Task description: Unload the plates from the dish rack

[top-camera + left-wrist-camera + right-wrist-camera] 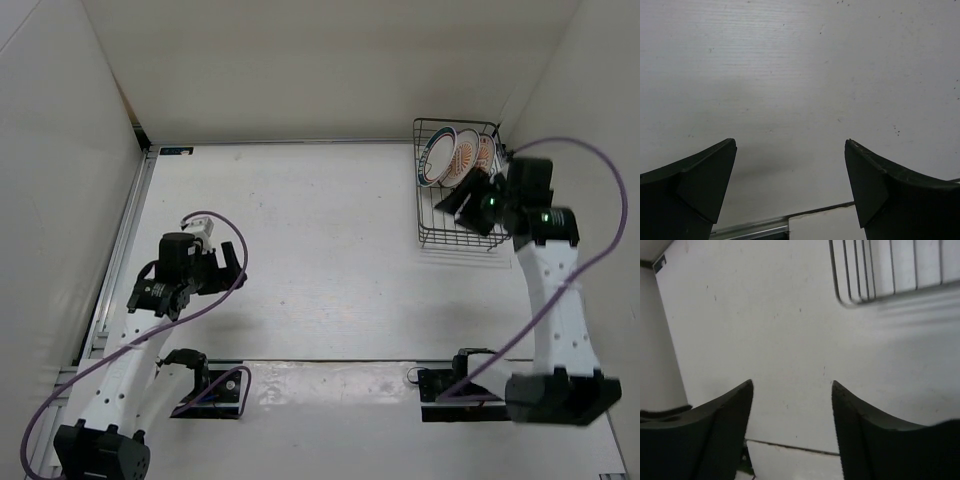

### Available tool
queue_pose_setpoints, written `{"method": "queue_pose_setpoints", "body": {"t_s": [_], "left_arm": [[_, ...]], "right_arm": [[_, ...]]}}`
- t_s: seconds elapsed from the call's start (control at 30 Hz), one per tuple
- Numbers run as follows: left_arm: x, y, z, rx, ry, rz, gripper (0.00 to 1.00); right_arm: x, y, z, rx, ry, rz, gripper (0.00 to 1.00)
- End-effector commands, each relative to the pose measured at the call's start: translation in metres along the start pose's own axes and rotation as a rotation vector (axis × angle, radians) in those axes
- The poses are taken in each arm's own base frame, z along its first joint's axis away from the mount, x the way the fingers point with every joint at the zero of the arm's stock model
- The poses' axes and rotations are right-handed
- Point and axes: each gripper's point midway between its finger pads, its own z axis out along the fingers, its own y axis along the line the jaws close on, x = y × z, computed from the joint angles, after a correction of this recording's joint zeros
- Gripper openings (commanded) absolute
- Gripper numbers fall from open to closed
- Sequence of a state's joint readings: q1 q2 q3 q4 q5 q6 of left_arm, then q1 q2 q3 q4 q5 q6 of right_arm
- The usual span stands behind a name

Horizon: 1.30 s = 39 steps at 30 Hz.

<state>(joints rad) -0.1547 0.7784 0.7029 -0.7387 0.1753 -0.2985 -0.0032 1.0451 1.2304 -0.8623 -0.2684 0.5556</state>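
The black wire dish rack (428, 215) stands at the far right of the table. Three plates stand upright in its far end: a teal-and-purple rimmed plate (436, 158), an orange sunburst plate (463, 156) and a second orange one (486, 150) behind it. My right gripper (466, 200) hovers over the rack's near half, just in front of the plates, open and empty. In the right wrist view its fingers (791, 390) frame bare table, with a rack corner (855, 296) at top right. My left gripper (230, 262) is open and empty over the left table; its wrist view (790, 150) shows only table.
White walls enclose the table on the left, back and right; the rack sits close to the right wall. A metal rail (125, 240) runs along the left edge. A seam (330, 362) crosses the table near the arm bases.
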Motion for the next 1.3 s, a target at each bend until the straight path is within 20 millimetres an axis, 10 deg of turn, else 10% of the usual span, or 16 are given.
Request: {"method": "queue_pose_setpoints", "body": {"t_s": [0.0,0.17,0.4,0.67,1.27], "left_arm": [[0.011,0.015,-0.002,-0.087,0.000,0.014,1.00],[0.026,0.015,0.008,-0.074,0.018,0.138,1.00],[0.035,-0.003,0.009,0.040,0.074,0.151,1.00],[0.033,-0.005,0.008,0.047,0.046,0.151,1.00],[0.041,-0.007,0.011,0.070,0.079,0.130,1.00]], "right_arm": [[-0.094,0.020,0.004,0.068,-0.220,-0.111,0.64],[-0.187,0.031,0.027,0.162,-0.393,-0.131,0.39],[-0.242,0.017,0.108,0.250,-0.360,-0.212,0.42],[-0.241,-0.023,0.178,0.461,-0.337,-0.305,0.47],[-0.207,-0.064,0.257,0.523,-0.201,-0.370,0.38]]}}
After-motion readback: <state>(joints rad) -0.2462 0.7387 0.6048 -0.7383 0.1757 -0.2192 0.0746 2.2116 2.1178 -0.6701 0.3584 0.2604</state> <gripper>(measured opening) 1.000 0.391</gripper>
